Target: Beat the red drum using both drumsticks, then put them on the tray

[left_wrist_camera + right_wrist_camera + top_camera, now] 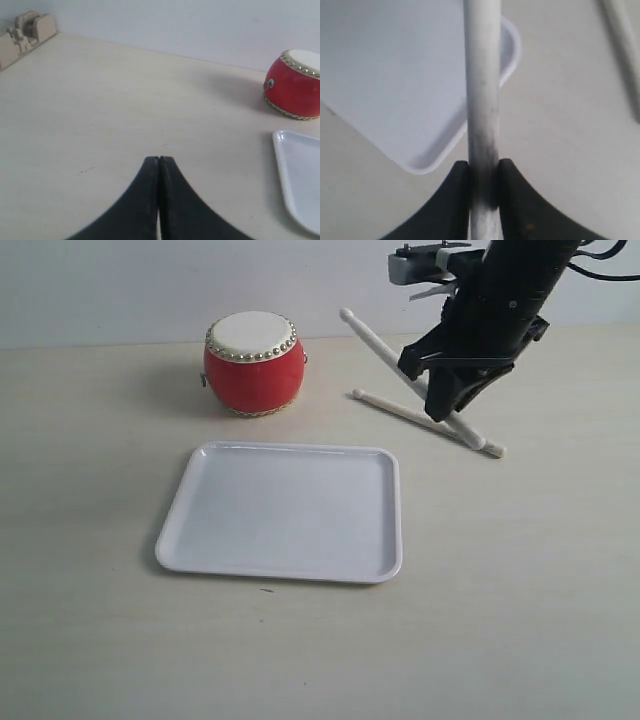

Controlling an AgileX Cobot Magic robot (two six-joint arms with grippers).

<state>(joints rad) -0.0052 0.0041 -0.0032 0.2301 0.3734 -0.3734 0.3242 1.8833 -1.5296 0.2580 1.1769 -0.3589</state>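
The red drum (pixel 255 365) stands upright at the back of the table, behind the white tray (pixel 285 510). My right gripper (pixel 445 410) is to the right of the drum, shut on one drumstick (pixel 380 345). That stick slants up with its rounded tip pointing toward the drum but apart from it. In the right wrist view this drumstick (pixel 481 75) sits clamped between the jaws of the right gripper (pixel 484 167), over a tray corner (pixel 395 75). The other drumstick (pixel 395 408) lies flat on the table under the arm. My left gripper (pixel 159 160) is shut and empty, left of the drum (pixel 295 87) and tray (pixel 302 185).
A beige blocky object (pixel 25 35) sits at the table's far corner in the left wrist view. A pale wall runs along the back edge of the table. The lying drumstick (pixel 626 55) shows at the edge of the right wrist view.
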